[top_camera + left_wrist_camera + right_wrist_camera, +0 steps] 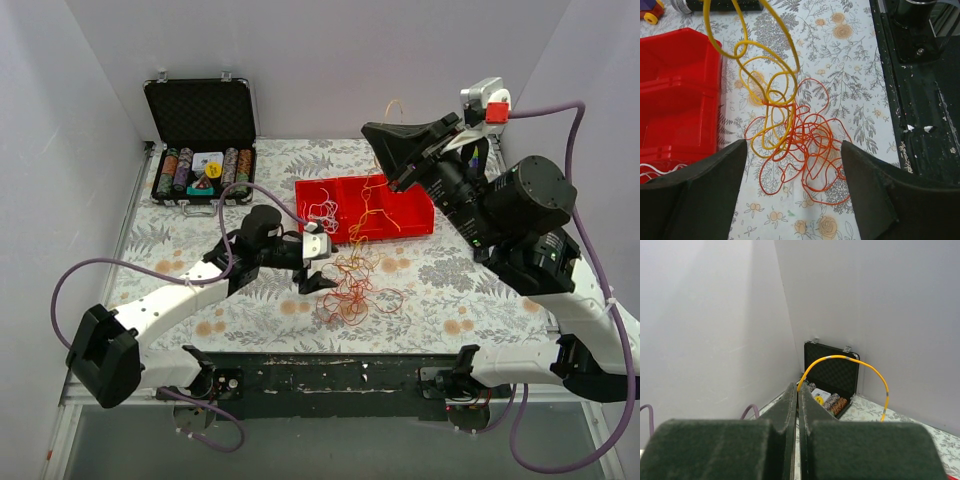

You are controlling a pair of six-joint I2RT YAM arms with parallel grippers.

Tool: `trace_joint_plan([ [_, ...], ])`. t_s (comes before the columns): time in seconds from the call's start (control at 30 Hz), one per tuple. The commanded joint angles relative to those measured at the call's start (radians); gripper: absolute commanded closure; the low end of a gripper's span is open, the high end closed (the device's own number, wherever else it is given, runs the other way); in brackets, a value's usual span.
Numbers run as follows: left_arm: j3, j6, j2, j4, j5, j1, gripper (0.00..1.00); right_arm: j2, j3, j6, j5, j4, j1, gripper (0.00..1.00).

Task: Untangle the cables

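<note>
While the right tool pinches the yellow cable up high, the wide-open left tool should close on the same cable lower down, above the red tangle.

Bright even light, soft shadows; wrist views blurred at near edge.

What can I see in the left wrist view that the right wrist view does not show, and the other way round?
Only the left wrist view: the red bin, the red cable tangle lying on the table beside it, and the open left tool above that tangle. Only the right wrist view: the open case in the corner, the walls, and the shut right tool pinching the yellow cable. Both: the yellow cable and the flowered table.
</note>
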Motion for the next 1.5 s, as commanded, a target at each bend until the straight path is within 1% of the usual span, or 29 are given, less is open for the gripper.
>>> trace_joint_plan([
  [0.0, -0.008, 0.128, 0.009, 0.024, 0.0, -0.015, 0.32, -0.032, 0.037, 0.021, -0.035, 0.038, 0.004, 0.99],
  [0.03, -0.003, 0.119, 0.015, 0.033, -0.003, -0.015, 0.41, -0.035, 0.036, 0.024, -0.036, 0.038, 0.004, 0.99],
  [0.1, 0.004, 0.104, 0.027, 0.047, -0.008, -0.024, 0.5, -0.041, 0.025, 0.027, -0.036, 0.041, 0.004, 0.99],
  [0.2, 0.018, 0.064, 0.053, 0.062, -0.017, -0.043, 0.54, -0.055, -0.003, 0.032, -0.033, 0.059, 0.004, 0.99],
  [0.3, 0.029, 0.041, 0.062, 0.062, -0.016, -0.069, 0.52, -0.061, -0.017, 0.033, -0.03, 0.065, 0.006, 0.99],
  [0.37, 0.021, 0.018, 0.059, 0.125, -0.045, -0.085, 0.51, -0.063, -0.017, 0.035, -0.029, 0.065, 0.004, 0.99],
  [0.4, 0.017, 0.007, 0.056, 0.146, -0.06, -0.089, 0.54, -0.063, -0.018, 0.035, -0.029, 0.064, 0.004, 0.99],
  [0.47, 0.015, 0.001, 0.055, 0.167, -0.086, -0.089, 0.67, -0.064, -0.017, 0.032, -0.022, 0.061, 0.004, 0.99],
  [0.53, 0.012, 0.011, 0.049, 0.168, -0.114, -0.089, 0.84, -0.066, -0.02, 0.032, -0.018, 0.059, 0.004, 0.99],
  [0.6, 0.006, 0.015, 0.045, 0.177, -0.141, -0.089, 0.93, -0.069, -0.021, 0.032, -0.021, 0.061, 0.003, 0.99],
  [0.7, -0.003, -0.002, 0.047, 0.199, -0.151, -0.089, 1.0, -0.067, -0.027, 0.032, -0.021, 0.067, 0.004, 0.99],
  [0.8, -0.011, -0.012, 0.041, 0.199, -0.172, -0.089, 1.0, -0.067, -0.029, 0.023, -0.009, 0.062, 0.004, 0.99],
  [0.87, -0.019, -0.002, 0.032, 0.162, -0.216, -0.089, 1.0, -0.067, -0.026, 0.006, 0.008, 0.059, 0.004, 0.99],
  [0.93, -0.034, 0.019, 0.009, 0.096, -0.258, -0.081, 1.0, -0.069, -0.015, -0.017, 0.036, 0.058, 0.006, 0.99],
  [1.03, -0.109, 0.03, -0.057, -0.016, -0.307, -0.047, 1.0, -0.076, 0.006, -0.086, 0.094, 0.051, 0.004, 0.99],
  [1.1, -0.155, 0.03, -0.108, -0.088, -0.319, 0.015, 1.0, -0.089, 0.014, -0.138, 0.152, 0.05, 0.004, 0.99],
  [1.2, -0.203, 0.028, -0.194, -0.169, -0.309, 0.146, 1.0, -0.122, -0.006, -0.212, 0.237, 0.07, 0.004, 0.99],
  [1.3, -0.241, 0.097, -0.26, -0.255, -0.313, 0.253, 1.0, -0.161, -0.041, -0.29, 0.322, 0.108, 0.004, 0.99],
  [1.47, -0.275, 0.134, -0.344, -0.294, -0.328, 0.393, 1.0, -0.188, -0.076, -0.419, 0.464, 0.145, 0.006, 0.99],
])
